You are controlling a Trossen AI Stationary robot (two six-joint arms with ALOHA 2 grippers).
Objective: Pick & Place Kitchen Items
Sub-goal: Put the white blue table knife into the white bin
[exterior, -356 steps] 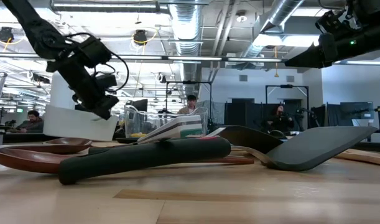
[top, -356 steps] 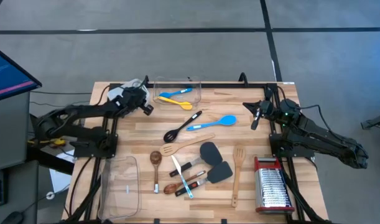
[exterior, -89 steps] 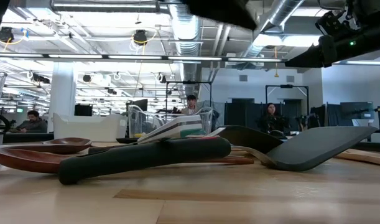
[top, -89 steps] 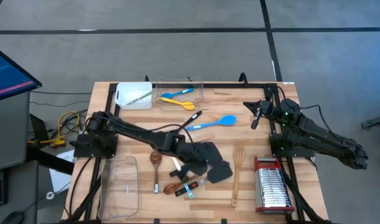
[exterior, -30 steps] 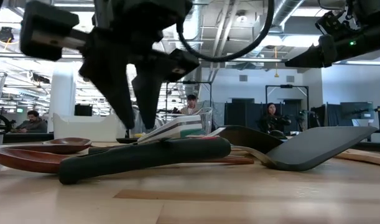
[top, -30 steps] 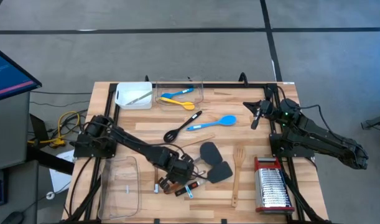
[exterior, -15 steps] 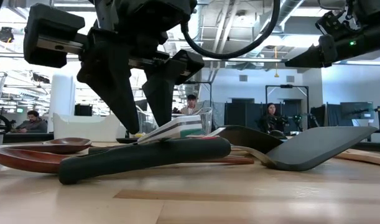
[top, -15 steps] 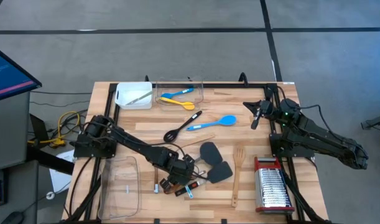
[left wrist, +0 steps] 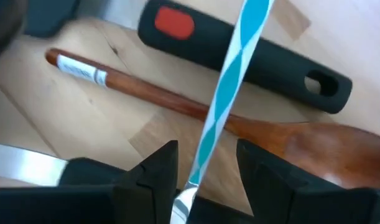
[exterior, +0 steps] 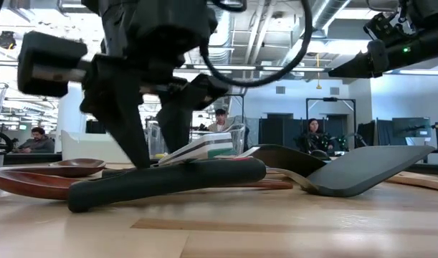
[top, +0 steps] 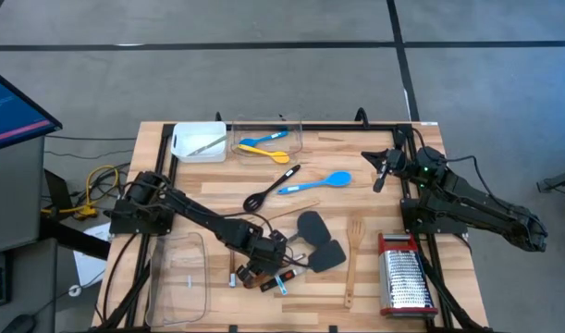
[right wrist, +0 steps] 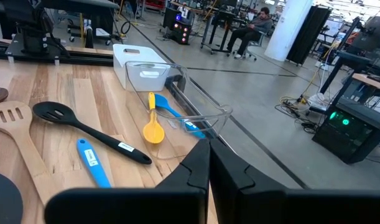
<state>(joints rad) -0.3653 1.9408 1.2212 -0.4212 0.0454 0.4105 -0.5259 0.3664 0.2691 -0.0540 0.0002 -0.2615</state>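
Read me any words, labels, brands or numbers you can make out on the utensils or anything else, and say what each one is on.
None can be read.
Wooden spoon handle: white sticker, print too blurred to read.
Black slotted spoon: small white label, too small to read.
Blue spoon handle: white label, too small to read.
Black handle: plain red patch, no text.
Monitor: lines of text, too small to read.

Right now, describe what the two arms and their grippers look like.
Both arms are black, jointed, with black cables looped alongside. The left gripper has two tapering dark fingers. The right gripper is black too; green lights glow by its wrist.
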